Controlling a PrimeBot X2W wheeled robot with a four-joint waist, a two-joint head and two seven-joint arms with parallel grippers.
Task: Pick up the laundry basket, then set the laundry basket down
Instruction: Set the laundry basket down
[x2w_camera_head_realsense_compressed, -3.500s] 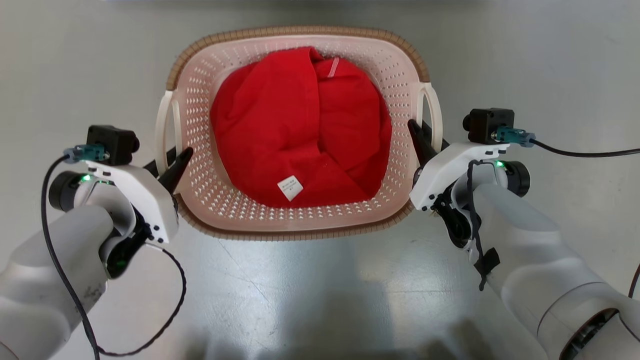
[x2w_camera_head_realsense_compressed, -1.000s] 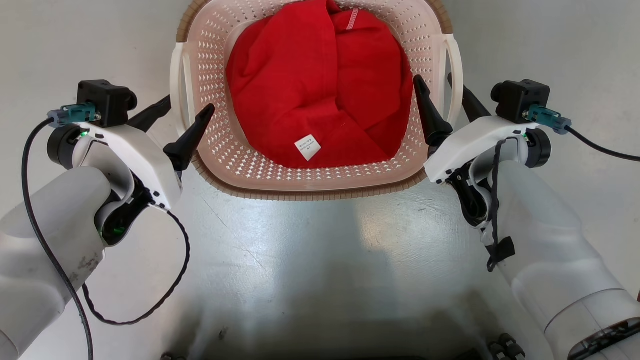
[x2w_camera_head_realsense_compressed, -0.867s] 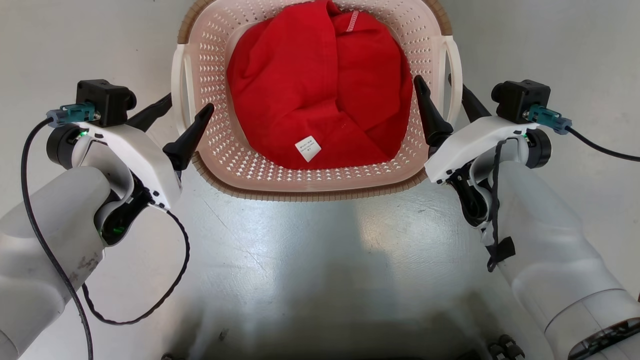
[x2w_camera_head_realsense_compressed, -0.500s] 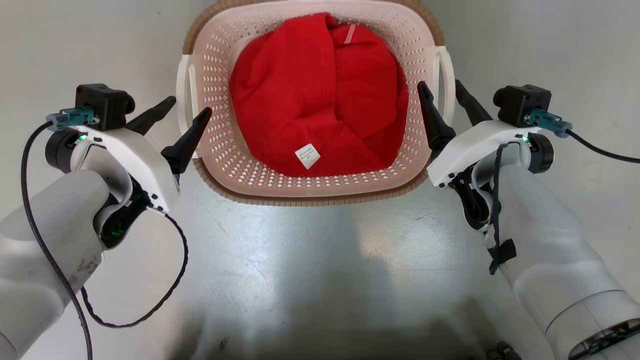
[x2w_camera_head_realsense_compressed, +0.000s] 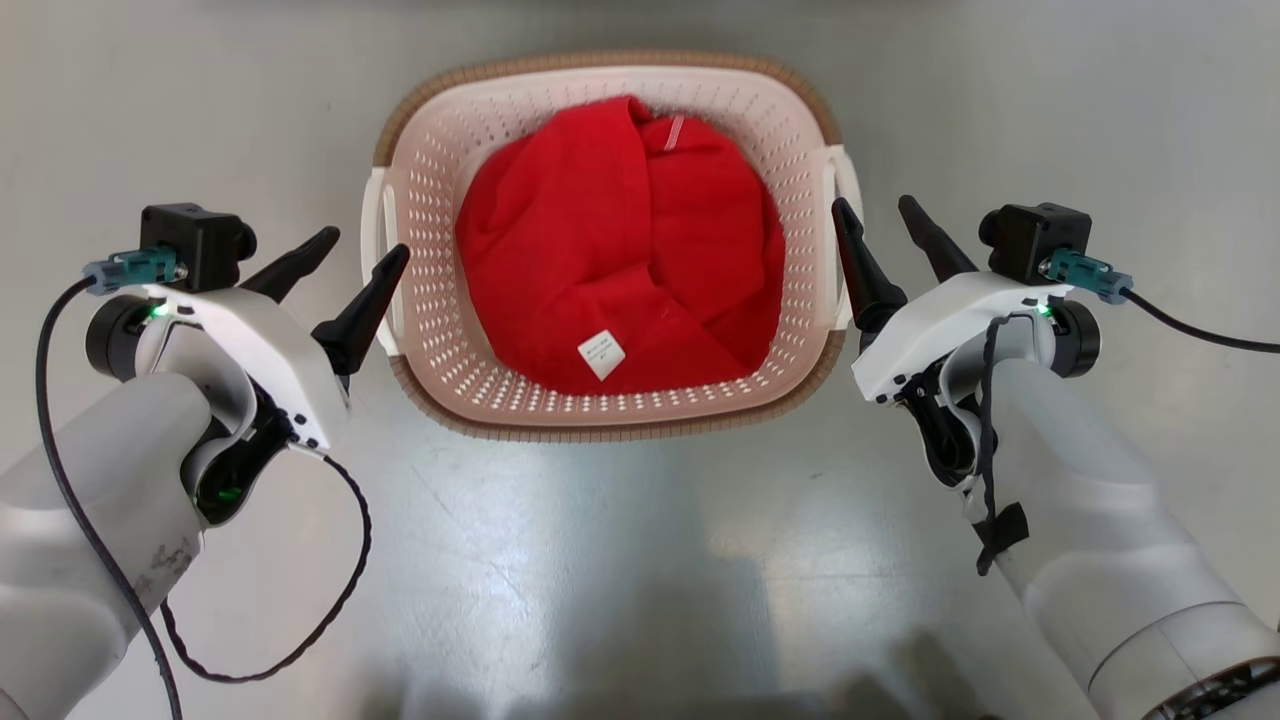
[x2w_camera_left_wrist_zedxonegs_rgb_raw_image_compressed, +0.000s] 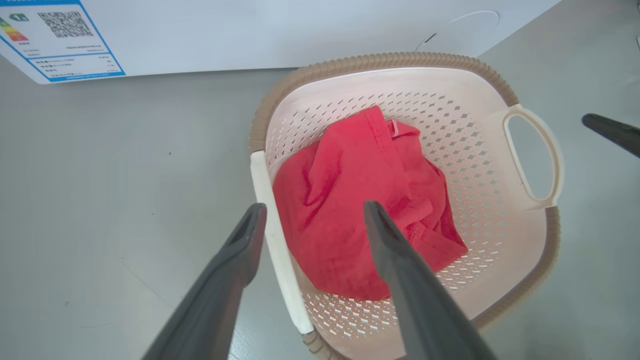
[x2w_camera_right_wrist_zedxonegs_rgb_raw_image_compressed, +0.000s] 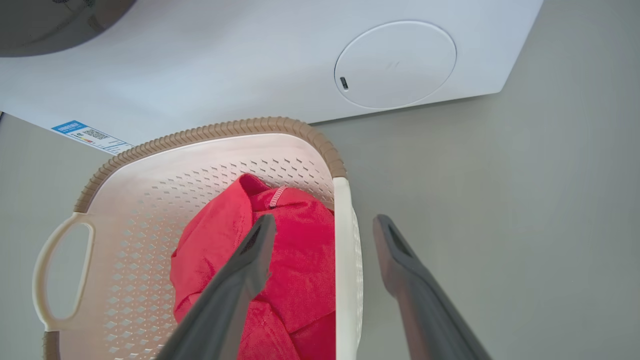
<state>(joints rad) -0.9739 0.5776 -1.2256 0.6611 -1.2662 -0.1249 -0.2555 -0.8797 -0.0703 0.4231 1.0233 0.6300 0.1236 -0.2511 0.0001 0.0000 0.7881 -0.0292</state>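
Laundry basket (x2w_camera_head_realsense_compressed: 610, 405) upright on the grey floor (x2w_camera_head_realsense_compressed: 640, 560), brown woven-look rim uppermost, held by neither gripper. Inside the basket, a crumpled red garment (x2w_camera_head_realsense_compressed: 620, 230) with a small white label (x2w_camera_head_realsense_compressed: 601, 356) turned up near the basket's near wall. Just beyond the basket's far rim, a white washing machine (x2w_camera_right_wrist_zedxonegs_rgb_raw_image_compressed: 250, 60), with a round cover (x2w_camera_right_wrist_zedxonegs_rgb_raw_image_compressed: 395, 64) low on its front and an energy label (x2w_camera_left_wrist_zedxonegs_rgb_raw_image_compressed: 60, 40) toward the basket's left.

Left gripper (x2w_camera_head_realsense_compressed: 365, 243) at the basket's left side, jaws spread wide, gripping nothing. Seen from the left wrist, left gripper (x2w_camera_left_wrist_zedxonegs_rgb_raw_image_compressed: 314, 206) with the white left handle (x2w_camera_left_wrist_zedxonegs_rgb_raw_image_compressed: 280, 265) in line with its gap: one finger outside the basket (x2w_camera_left_wrist_zedxonegs_rgb_raw_image_compressed: 450, 125), the other over the garment. No contact to be made out.

Right gripper (x2w_camera_head_realsense_compressed: 872, 202) at the basket's right side, likewise wide open and empty. From the right wrist, right gripper (x2w_camera_right_wrist_zedxonegs_rgb_raw_image_compressed: 325, 220) straddling the white right handle (x2w_camera_right_wrist_zedxonegs_rgb_raw_image_compressed: 342, 250), one finger over the basket's (x2w_camera_right_wrist_zedxonegs_rgb_raw_image_compressed: 150, 200) inside, the other over bare floor outside. Whether touching the handle, not clear.
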